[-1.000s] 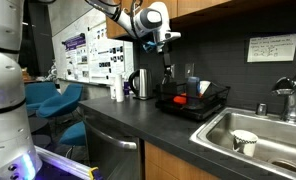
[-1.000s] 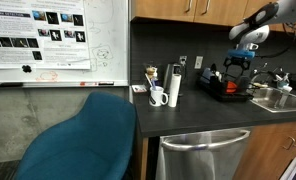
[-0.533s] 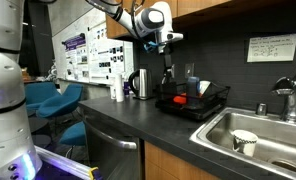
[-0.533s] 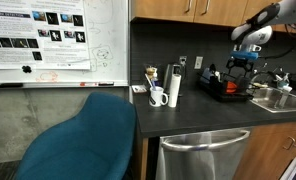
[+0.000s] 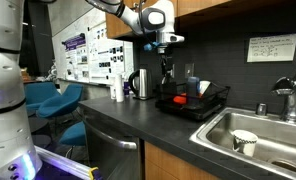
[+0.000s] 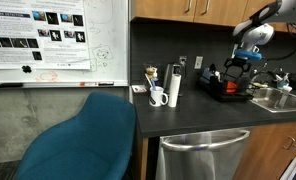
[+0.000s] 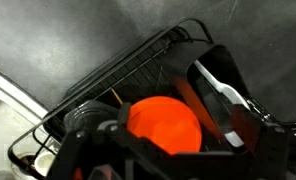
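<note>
Wrist view: orange dish (image 7: 163, 125) in rack (image 7: 116, 76)

Round orange dish (image 7: 163, 122), inside black wire rack (image 7: 138, 61)

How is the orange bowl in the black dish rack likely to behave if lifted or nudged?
The orange bowl looks smooth and glossy, so probably rigid plastic: light, somewhat slippery. Its round shape suggests it could roll if tipped onto its edge. Resting among the dish rack wires, it would likely catch rather than slide when pushed.
</note>
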Robot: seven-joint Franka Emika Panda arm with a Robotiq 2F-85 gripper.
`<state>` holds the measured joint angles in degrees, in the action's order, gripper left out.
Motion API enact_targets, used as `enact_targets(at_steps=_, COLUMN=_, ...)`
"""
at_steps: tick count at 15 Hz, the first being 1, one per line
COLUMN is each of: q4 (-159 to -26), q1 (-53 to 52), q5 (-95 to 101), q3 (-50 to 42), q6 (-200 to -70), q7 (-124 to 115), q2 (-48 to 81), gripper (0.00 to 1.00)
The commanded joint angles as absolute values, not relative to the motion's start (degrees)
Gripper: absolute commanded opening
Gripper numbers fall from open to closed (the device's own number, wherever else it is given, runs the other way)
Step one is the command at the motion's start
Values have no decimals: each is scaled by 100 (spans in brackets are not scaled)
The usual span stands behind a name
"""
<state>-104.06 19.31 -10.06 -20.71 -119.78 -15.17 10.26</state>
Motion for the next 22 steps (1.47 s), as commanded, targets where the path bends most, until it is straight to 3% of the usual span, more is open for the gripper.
enact_targets(at_steps=1, q4=-10456, q1=2053, q5=-1230, q3=-1944, q6=-11925, q7=-607, q2=883, gripper=100)
enact_targets(at_steps=22, q4=-10765, q1=1974, q5=-1749, q3=-1622, q6=-13042, q7=774, q2=904, gripper=100)
